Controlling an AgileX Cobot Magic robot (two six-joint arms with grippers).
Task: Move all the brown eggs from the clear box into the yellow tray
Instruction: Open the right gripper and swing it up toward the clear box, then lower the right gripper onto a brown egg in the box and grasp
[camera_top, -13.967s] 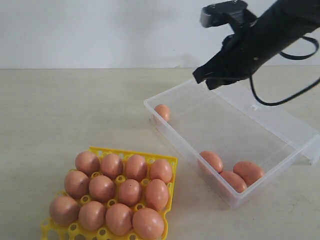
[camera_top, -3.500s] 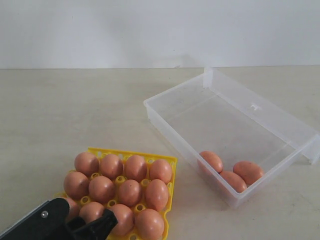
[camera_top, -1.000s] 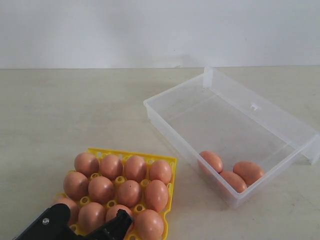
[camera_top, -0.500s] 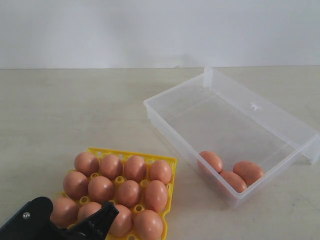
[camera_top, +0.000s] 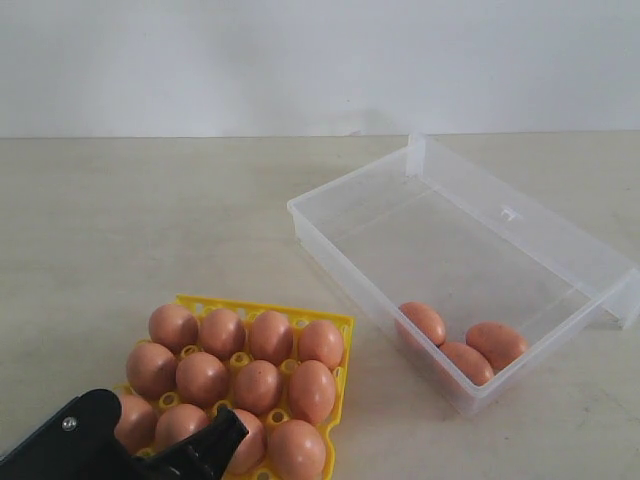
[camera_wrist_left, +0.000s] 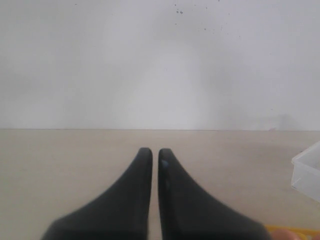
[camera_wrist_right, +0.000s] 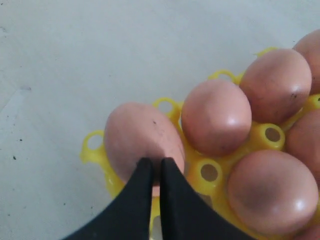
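Observation:
The yellow tray (camera_top: 262, 308) sits at the front left and holds several brown eggs (camera_top: 203, 376). Three more brown eggs (camera_top: 424, 321) lie together in the near corner of the clear box (camera_top: 345, 185), to the right. In the right wrist view my right gripper (camera_wrist_right: 155, 162) is shut and empty, its tips just over an egg (camera_wrist_right: 140, 132) in a corner cup of the tray (camera_wrist_right: 272, 134). A black arm piece (camera_top: 95, 445) covers the tray's near left corner in the exterior view. My left gripper (camera_wrist_left: 151, 151) is shut and empty, held level above the table.
The box's lid flap (camera_top: 560, 225) hangs open along its far long side. A corner of the clear box (camera_wrist_left: 307, 170) and a sliver of the yellow tray (camera_wrist_left: 285, 229) show in the left wrist view. Bare beige table lies left of the box, with a white wall behind.
The black arm piece over the tray's near rows slid left, then a little back right. The egg that lay in the box's far corner 14 s ago is gone from it.

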